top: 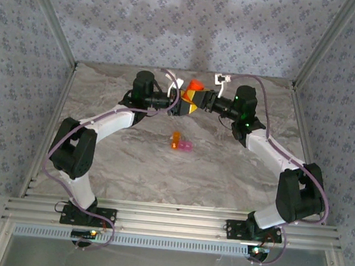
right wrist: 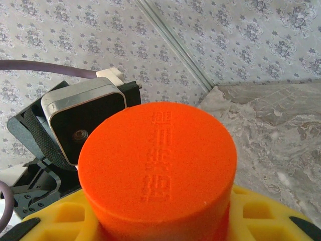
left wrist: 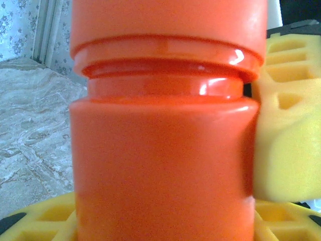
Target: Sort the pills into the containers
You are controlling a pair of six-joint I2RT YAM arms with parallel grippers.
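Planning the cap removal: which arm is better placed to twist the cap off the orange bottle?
Right. The right gripper faces the cap end-on with its fingers around it. The left gripper clamps the bottle body below the neck, so it likely serves to steady.

- Two arms were on the rig: one left arm (top: 96, 131) and one right arm (top: 276, 152).
- Two grippers were counted, a left gripper (top: 188, 107) and a right gripper (top: 200, 97).
- There was one orange-red bottle (left wrist: 160, 165), and it carried one cap (right wrist: 158, 170).
- The containers (top: 181, 143) were two separate pieces: one orange piece (top: 176, 138) and one pink piece (top: 186, 146).
- One camera housing (right wrist: 83, 123) was seen behind the cap.
- There was one marbled table (top: 136, 173).
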